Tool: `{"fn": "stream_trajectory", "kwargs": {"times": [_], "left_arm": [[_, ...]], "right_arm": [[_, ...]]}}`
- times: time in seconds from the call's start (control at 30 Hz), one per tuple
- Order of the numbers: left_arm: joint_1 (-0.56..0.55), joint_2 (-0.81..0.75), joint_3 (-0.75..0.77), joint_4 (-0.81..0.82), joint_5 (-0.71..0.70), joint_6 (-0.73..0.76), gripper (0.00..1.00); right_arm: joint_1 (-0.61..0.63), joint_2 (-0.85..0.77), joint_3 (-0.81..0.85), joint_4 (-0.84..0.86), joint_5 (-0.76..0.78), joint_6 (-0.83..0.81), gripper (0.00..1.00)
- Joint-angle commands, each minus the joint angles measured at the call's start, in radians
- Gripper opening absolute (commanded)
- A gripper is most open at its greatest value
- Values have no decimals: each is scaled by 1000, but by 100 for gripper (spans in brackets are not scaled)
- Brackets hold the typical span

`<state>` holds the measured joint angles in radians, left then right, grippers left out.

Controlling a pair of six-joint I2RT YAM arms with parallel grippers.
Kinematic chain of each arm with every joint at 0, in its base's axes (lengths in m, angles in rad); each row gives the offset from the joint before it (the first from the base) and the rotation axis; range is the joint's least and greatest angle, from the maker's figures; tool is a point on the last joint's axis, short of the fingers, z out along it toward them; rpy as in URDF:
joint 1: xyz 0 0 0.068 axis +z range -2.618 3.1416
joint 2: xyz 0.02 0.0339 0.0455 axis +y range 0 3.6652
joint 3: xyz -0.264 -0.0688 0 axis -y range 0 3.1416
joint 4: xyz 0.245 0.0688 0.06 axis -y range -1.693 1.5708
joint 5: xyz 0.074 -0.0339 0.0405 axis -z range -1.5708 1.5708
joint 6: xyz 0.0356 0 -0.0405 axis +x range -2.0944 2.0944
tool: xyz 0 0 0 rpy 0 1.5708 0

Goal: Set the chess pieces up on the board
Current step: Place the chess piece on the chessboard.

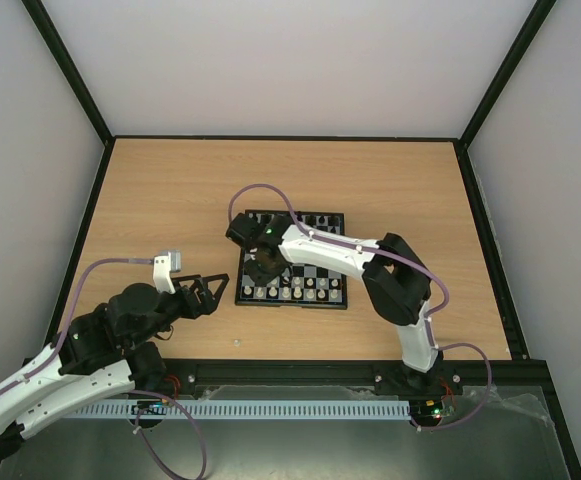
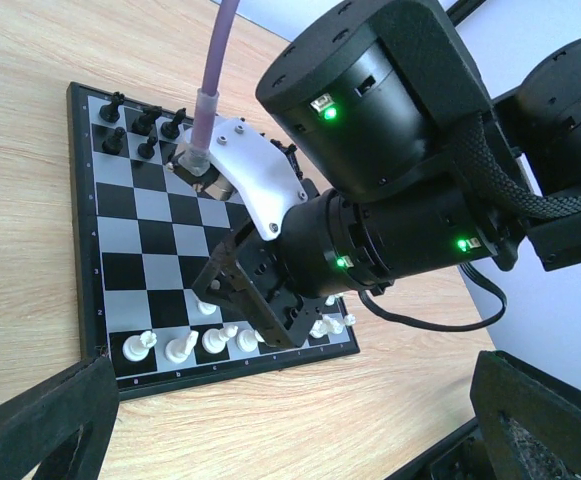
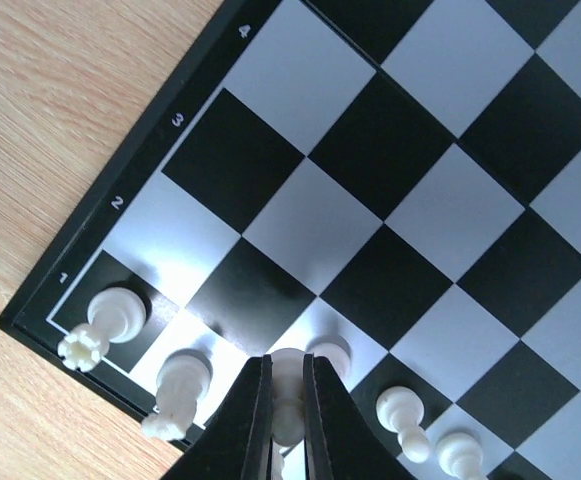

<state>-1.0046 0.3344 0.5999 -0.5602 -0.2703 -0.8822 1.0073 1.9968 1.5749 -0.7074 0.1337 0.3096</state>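
Gripping one white chess piece (image 3: 288, 408) by the near left corner of the board (image 3: 410, 210), the right hand (image 3: 288, 372) is closed; the left hand (image 1: 214, 295) is wide.

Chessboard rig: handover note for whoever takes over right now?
Left hand: open, empty, off the board on its left side.
Right hand: shut on a white piece over the second row, near the third square from the corner.
Done: black pieces at the far edge; other white pieces on the two near rows.
To do: release this piece, fill any gaps; the right arm hides some squares.
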Motion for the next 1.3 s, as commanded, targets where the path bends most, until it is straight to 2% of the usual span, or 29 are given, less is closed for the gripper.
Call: {"fn": "stream_trajectory", "kwargs": {"times": [0.0,1.27], "left_arm": [[3,-5,14,7,-12,11,99],[3,-6,9,10,-10,12,99]], "right_arm": [[-4,33,51,-49,-18,-20,2],[-4,112,75,-31,-52,-31,9]]}}
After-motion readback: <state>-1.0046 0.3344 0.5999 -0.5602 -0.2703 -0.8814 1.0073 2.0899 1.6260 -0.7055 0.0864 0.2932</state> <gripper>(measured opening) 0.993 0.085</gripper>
